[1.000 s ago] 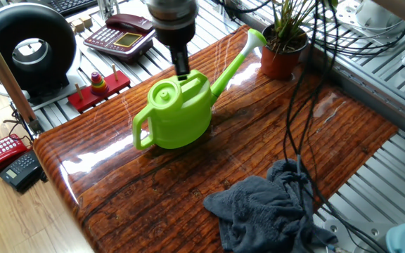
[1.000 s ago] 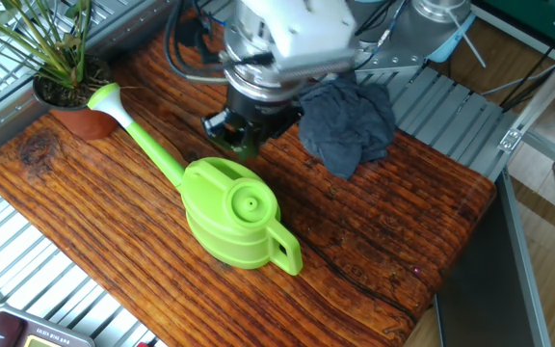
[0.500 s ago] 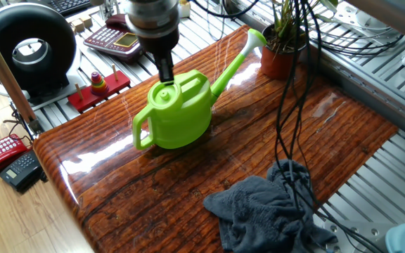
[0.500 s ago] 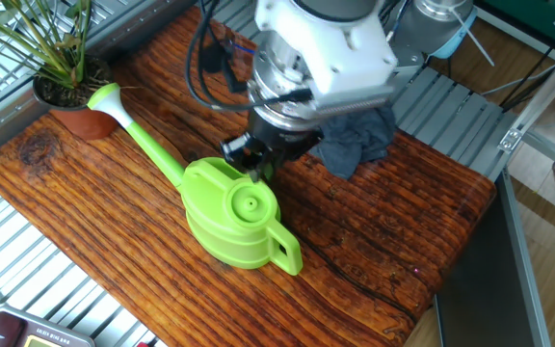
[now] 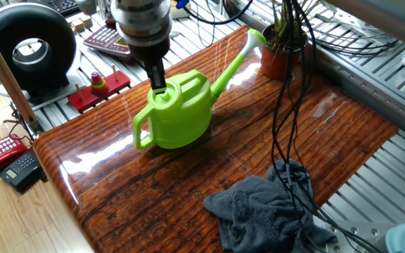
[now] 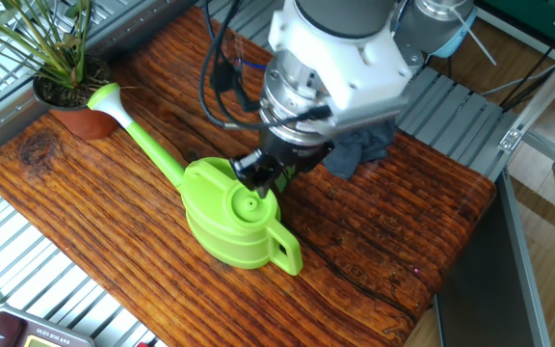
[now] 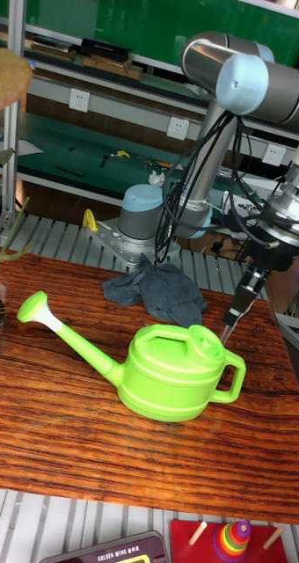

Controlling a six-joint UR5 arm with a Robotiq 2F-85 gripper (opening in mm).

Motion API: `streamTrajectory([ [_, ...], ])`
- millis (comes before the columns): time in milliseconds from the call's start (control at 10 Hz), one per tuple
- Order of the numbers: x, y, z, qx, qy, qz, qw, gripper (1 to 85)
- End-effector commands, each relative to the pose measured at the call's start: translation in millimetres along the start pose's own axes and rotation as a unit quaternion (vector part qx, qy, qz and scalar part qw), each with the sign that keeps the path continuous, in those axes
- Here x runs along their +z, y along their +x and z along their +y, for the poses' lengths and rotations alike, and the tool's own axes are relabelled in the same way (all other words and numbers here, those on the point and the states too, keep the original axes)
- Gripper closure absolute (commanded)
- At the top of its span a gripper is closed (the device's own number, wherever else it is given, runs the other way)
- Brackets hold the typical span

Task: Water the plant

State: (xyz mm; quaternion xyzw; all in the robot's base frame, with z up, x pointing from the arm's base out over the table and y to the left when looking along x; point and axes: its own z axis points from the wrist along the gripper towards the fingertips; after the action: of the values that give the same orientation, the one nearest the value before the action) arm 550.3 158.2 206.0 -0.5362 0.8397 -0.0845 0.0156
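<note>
The polished, dark-grained wooden tabletop (image 5: 188, 190) carried three things: one lime-green plastic watering can (image 5: 178, 112), one crumpled dark grey cloth (image 5: 266, 211) near the opposite edge, and one small plant of thin grass-like green leaves in a round terracotta-brown pot (image 6: 66, 101) at the far corner. The can stood upright, its long spout ending in a pale rose just beside the pot's rim, possibly touching it; the pictures did not settle that.

Over the previous second the single grey robot arm had shifted a short way sideways, from just beyond the can's top towards the lidded end by the loop handle. Its dark two-finger gripper (image 6: 263, 173) now hung close over the round cap on the can's top, near the handle. The fingers looked drawn narrow, with nothing between them, though whether they were fully closed I could not tell. The can itself had not shifted, and neither had the plant.

That suggested the arm was lining up on the handle for a grasp, so the watering proper had not begun: the can had yet to be lifted and tipped.

Off the board, on the metal bench, lay one round black fan (image 5: 27, 49), one desk telephone and one red ring-stacking toy (image 5: 98, 88).
</note>
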Motion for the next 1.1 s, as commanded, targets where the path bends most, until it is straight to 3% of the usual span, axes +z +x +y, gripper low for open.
streamTrajectory([
  [0, 3.7, -13.9, 5.9, -0.034, -0.010, -0.018, 0.9992, 51.0],
  [200, 6.9, -17.2, 8.9, -0.046, -0.016, -0.019, 0.9986, 48.0],
  [500, 14.1, -21.0, 26.7, -0.062, -0.055, -0.018, 0.9964, 43.7],
  [700, 17.6, -16.1, 29.5, -0.061, -0.053, 0.002, 0.9967, 43.3],
  [1000, 22.8, -27.1, 35.5, -0.058, -0.053, -0.005, 0.9969, 40.7],
])
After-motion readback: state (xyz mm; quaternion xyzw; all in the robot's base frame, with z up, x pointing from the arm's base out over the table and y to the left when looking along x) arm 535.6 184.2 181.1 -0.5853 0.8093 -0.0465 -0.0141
